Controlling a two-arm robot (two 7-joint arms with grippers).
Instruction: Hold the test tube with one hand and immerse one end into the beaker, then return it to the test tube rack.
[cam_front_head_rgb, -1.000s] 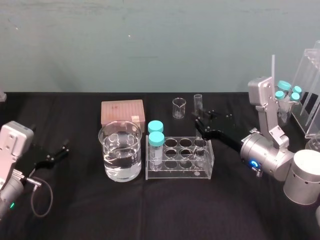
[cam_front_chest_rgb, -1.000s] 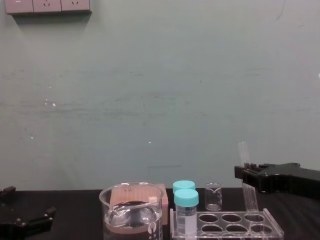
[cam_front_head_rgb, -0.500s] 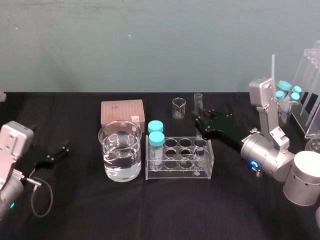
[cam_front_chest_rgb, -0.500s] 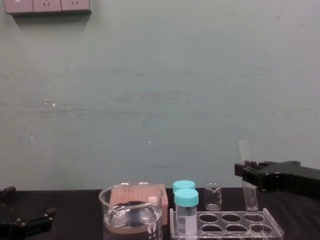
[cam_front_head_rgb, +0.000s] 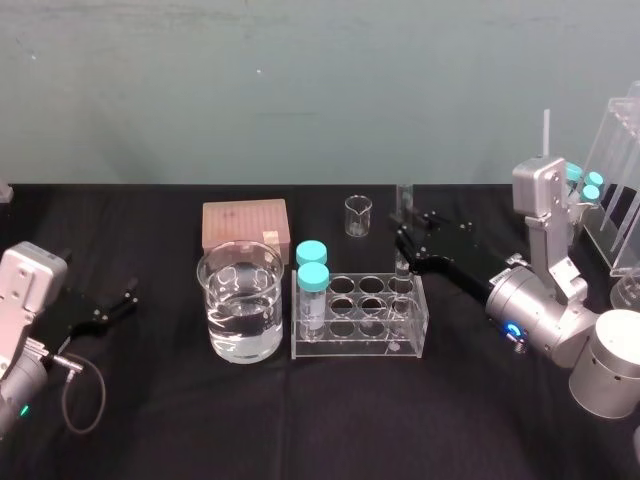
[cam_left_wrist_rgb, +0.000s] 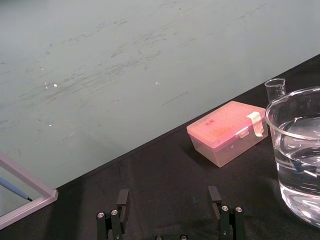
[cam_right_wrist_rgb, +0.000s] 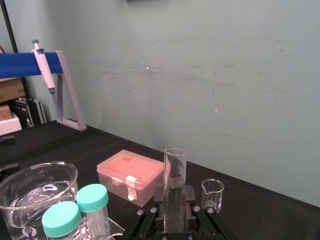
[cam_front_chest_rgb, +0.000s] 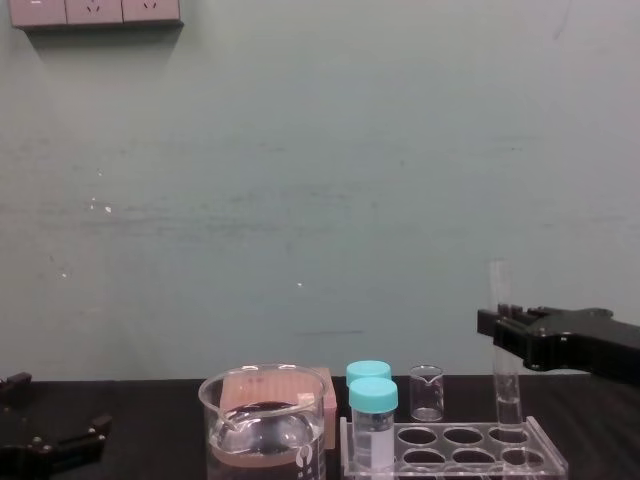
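The test tube (cam_front_head_rgb: 403, 203) (cam_front_chest_rgb: 498, 285) (cam_right_wrist_rgb: 174, 165) stands upright in my right gripper (cam_front_head_rgb: 404, 243) (cam_front_chest_rgb: 503, 322) (cam_right_wrist_rgb: 174, 198), which is shut on its middle. Its lower end is still inside the back right hole of the clear test tube rack (cam_front_head_rgb: 360, 346) (cam_front_chest_rgb: 487, 446). Left of the rack stands the wide beaker (cam_front_head_rgb: 240, 300) (cam_front_chest_rgb: 265, 420) (cam_right_wrist_rgb: 35, 192) (cam_left_wrist_rgb: 300, 155), part full of clear liquid. At the table's left, my left gripper (cam_front_head_rgb: 112, 303) (cam_left_wrist_rgb: 169, 210) rests open and holds nothing.
Two teal-capped vials (cam_front_head_rgb: 312, 275) (cam_right_wrist_rgb: 92, 200) sit in the rack's left holes. A pink lidded box (cam_front_head_rgb: 245, 225) and a tiny clear beaker (cam_front_head_rgb: 357, 215) stand behind. A clear stand with more teal-capped vials (cam_front_head_rgb: 590, 185) is at the far right, and a pipette stand (cam_right_wrist_rgb: 50, 70) at the left.
My right gripper has risen and shifted slightly right, lifting the test tube up in the rack's back right hole. The left arm has stayed still.
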